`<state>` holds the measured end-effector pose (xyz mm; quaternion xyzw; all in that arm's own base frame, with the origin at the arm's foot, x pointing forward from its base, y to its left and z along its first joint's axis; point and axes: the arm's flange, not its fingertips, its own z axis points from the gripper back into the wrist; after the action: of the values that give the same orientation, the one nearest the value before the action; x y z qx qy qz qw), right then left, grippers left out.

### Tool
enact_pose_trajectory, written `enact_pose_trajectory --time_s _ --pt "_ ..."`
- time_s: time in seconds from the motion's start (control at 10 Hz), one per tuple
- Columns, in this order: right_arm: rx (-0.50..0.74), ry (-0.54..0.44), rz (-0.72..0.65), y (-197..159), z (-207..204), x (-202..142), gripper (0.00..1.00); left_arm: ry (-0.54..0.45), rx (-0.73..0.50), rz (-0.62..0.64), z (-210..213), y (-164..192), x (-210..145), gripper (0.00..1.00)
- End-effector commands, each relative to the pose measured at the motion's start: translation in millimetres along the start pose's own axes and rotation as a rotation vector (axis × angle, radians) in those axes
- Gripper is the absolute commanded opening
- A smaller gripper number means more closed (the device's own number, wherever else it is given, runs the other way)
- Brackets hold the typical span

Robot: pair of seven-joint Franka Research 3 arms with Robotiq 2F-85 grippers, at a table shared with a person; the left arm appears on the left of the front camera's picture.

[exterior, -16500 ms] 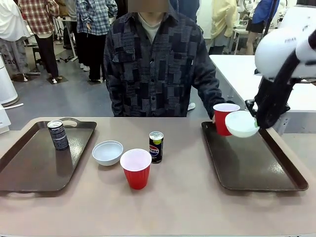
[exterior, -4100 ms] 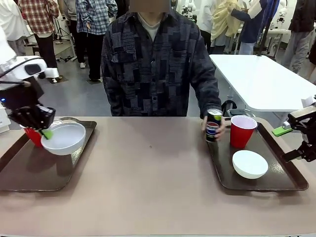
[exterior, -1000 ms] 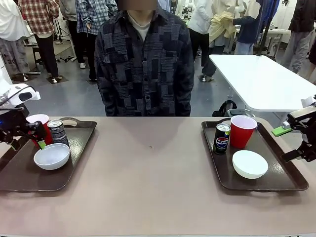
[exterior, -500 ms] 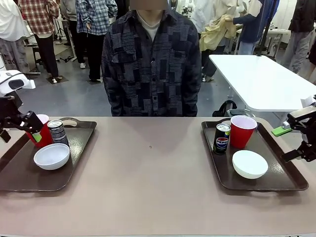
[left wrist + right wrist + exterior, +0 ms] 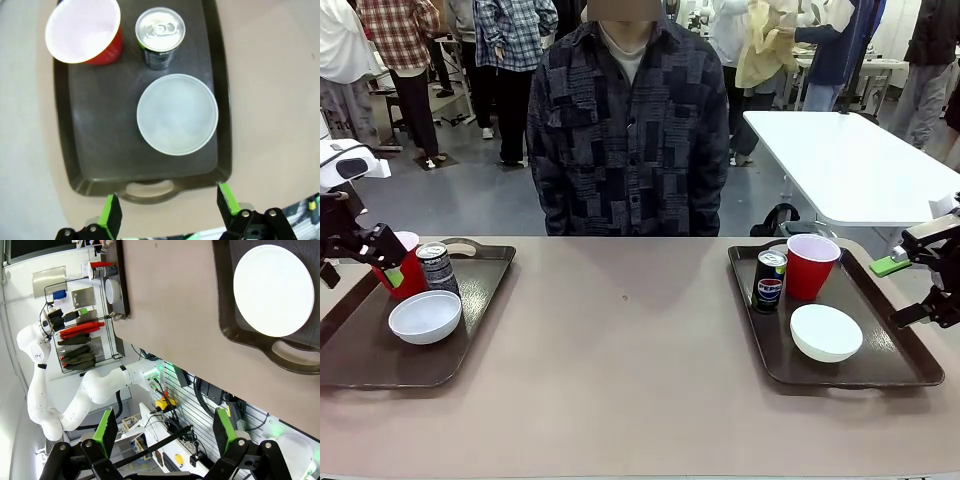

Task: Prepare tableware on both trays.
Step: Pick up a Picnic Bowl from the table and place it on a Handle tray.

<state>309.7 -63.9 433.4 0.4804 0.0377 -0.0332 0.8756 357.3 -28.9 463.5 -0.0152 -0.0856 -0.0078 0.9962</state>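
The left tray [image 5: 470,335] holds a red cup [image 5: 410,275], a dark can [image 5: 437,270] and a white bowl [image 5: 424,317]. On the right tray [image 5: 880,370] stand a can [image 5: 769,279] and a red cup [image 5: 811,266], with a white bowl [image 5: 826,332] in front of them. My left gripper [image 5: 360,265] hovers open above the left tray's near end, on the bowl's side. From the left wrist view, the cup [image 5: 84,31], can [image 5: 160,37] and bowl [image 5: 177,114] lie below its open gripper [image 5: 167,220]. My right gripper [image 5: 900,292] hangs open and empty past the right tray's outer rim; its gripper [image 5: 162,432] sees the bowl [image 5: 273,290].
A person [image 5: 625,130] stands at the table's far side with arms down, hands off the table. The tan tabletop [image 5: 630,350] runs bare between the two trays. A white table [image 5: 840,165] stands behind at the right.
Over the last second my left gripper has barely moved. The right arm has stayed still.
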Motion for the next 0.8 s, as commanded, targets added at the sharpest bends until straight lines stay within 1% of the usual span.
enact_pose_trajectory --time_s 0.0,0.1,0.2,0.3,0.4,0.5,0.6,0.7 --pt "0.003 0.002 -0.002 -1 0 0 1.0 -0.005 0.0 0.0 2 0 0 1.0" --pt "0.003 0.002 -0.002 -1 0 0 1.0 0.034 -0.219 -0.085 4 -5 1 1.0" --pt "0.003 0.002 -0.002 -1 0 0 1.0 0.075 -0.454 -0.157 8 -6 -7 1.0" --pt "0.003 0.002 -0.002 -1 0 0 1.0 0.093 -0.7 -0.19 13 4 -21 1.0" --pt "0.003 0.002 -0.002 -1 0 0 1.0 0.061 -0.954 -0.165 20 22 -36 1.0" --pt "0.003 0.002 -0.002 -1 0 0 1.0 -0.009 -1.132 -0.115 25 38 -47 1.0" --pt "0.003 0.002 -0.002 -1 0 0 1.0 -0.067 -1.251 -0.035 27 54 -57 1.0" --pt "0.003 0.002 -0.002 -1 0 0 1.0 -0.08 -1.301 0.036 25 67 -67 1.0"
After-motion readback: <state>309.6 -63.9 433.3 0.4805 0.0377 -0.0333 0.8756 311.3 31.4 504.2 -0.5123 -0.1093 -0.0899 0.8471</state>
